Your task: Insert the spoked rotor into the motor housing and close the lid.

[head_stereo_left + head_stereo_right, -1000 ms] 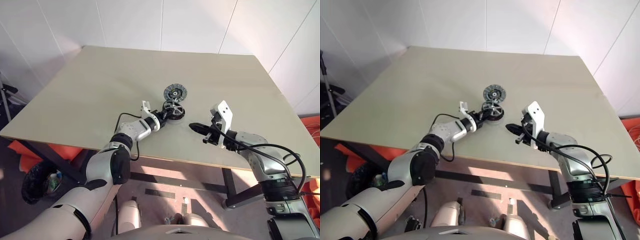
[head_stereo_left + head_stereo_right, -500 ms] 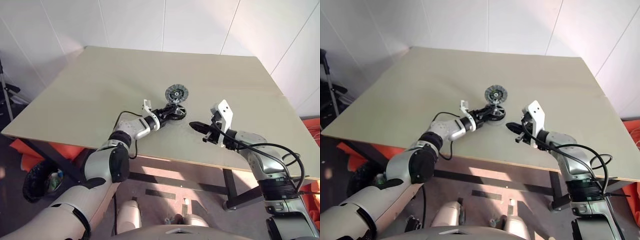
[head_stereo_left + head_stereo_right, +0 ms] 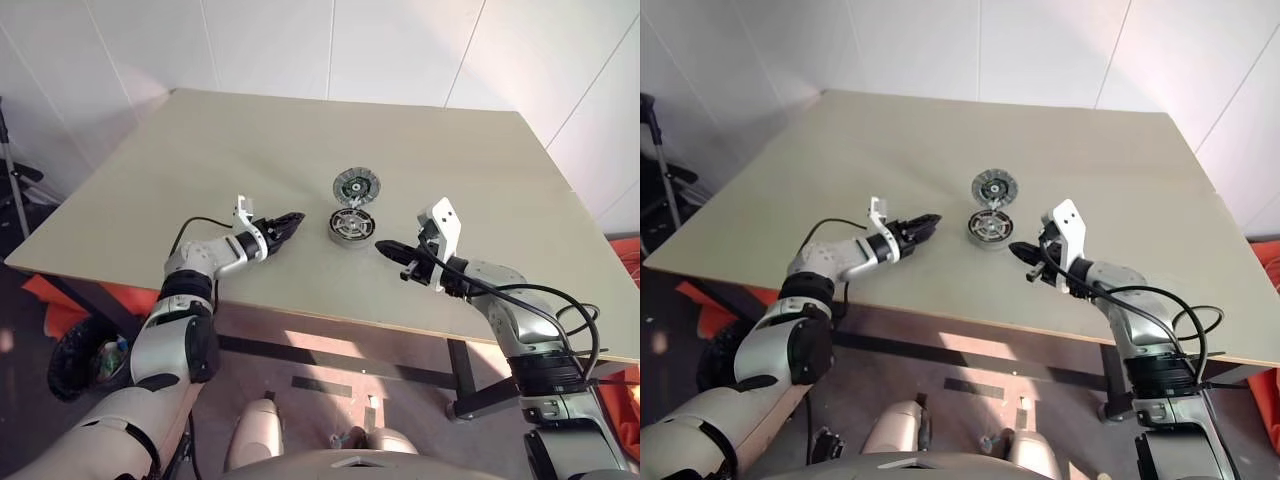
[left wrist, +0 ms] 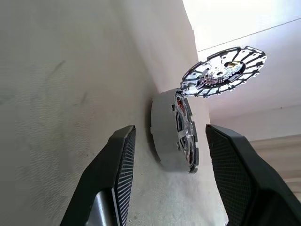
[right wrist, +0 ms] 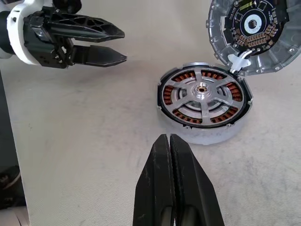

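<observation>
The spoked rotor (image 5: 201, 89) lies flat inside the motor housing (image 5: 207, 134), with coppery windings showing between its silvery spokes. The housing (image 3: 349, 226) stands mid-table. The grey finned lid (image 3: 356, 186) lies just behind it, its inner side up in the right wrist view, the lid's (image 5: 254, 28) rim touching the housing's rim. My left gripper (image 3: 293, 220) hovers a short way left of the housing, open and empty, pointing at it. My right gripper (image 3: 381, 246) is shut and empty, its tip close to the housing's near right side.
The beige table (image 3: 200, 160) is otherwise bare around the parts. Its front edge runs just below both arms. White walls stand behind the table, and orange items lie on the floor under its edges.
My left gripper let go of the spoked rotor at the housing, opened, and drew back to the left. The rotor now rests flat in the housing. The right gripper stayed put.
</observation>
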Robot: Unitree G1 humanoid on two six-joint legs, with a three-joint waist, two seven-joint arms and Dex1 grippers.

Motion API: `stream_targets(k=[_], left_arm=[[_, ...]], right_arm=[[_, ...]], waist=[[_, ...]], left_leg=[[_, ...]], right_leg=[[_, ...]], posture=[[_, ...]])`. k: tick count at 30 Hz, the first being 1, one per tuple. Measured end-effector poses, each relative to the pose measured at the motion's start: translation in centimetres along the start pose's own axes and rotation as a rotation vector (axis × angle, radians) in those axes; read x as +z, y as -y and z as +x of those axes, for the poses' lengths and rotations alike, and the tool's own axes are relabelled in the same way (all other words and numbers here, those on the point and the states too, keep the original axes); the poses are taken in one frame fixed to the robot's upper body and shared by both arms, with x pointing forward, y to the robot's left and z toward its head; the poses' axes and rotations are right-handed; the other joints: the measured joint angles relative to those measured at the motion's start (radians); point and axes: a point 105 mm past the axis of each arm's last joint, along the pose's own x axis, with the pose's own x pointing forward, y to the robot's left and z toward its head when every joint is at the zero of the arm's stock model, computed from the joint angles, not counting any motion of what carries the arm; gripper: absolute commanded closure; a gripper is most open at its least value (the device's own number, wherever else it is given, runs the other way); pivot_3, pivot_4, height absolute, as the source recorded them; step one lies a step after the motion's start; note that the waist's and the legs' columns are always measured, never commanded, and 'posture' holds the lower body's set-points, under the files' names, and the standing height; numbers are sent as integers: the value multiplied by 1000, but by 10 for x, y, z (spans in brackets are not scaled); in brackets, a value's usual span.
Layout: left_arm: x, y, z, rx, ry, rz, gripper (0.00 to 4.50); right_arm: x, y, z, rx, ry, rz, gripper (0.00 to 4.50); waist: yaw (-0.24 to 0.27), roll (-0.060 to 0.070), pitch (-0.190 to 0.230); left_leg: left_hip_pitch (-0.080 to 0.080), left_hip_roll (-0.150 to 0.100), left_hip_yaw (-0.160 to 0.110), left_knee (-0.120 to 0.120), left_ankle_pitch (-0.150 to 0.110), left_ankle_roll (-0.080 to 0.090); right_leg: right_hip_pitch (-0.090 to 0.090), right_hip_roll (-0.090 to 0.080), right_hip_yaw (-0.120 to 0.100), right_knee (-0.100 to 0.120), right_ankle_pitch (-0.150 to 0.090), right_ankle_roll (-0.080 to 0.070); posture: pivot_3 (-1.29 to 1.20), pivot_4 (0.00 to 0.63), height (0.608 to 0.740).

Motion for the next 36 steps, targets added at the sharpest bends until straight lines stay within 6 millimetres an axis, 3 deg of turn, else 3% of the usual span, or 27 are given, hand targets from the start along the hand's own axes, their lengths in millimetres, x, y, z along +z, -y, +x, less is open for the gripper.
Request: stream_targets(k=[6,12,15,24,31,36], left_arm=[[-1,-9,-11,125,58,408,1959],[-1,9,-7,110,98,629,1959],[-3,11,-6,109,106,653,1959],[-13,-1,-10,146,85,647,1959],[-12,-1,-10,156,91,652,1959],[-12,-1,-10,159,90,653,1959]], right_arm=[[19,7,26,-42,55,-1,4500],[6,19,55,-118,14,44,4500],[0,25,66,-151,-7,61,4500],[2,29,70,-176,8,34,4500],[4,15,82,-140,13,25,4500],[24,18,86,-147,52,-9,4500]], waist=[[-10,0,0],[-17,0,0],[-26,0,0],[-26,0,0],[-27,0,0],[-27,0,0]], left_leg=[[0,1,0,0,1,-2],[-2,1,0,0,4,-6],[-5,1,0,0,4,-7],[-10,1,0,3,4,-7],[-8,1,0,4,5,-9],[-9,1,0,4,6,-7]], right_leg=[[-1,1,0,1,0,0],[-2,1,-1,1,0,0],[-5,1,-1,3,0,0],[-12,1,0,12,2,4],[-12,1,0,15,0,0],[-13,1,1,15,0,0]], posture=[[0,0,740],[0,0,740],[0,0,740],[0,0,740],[0,0,740],[0,0,740]])
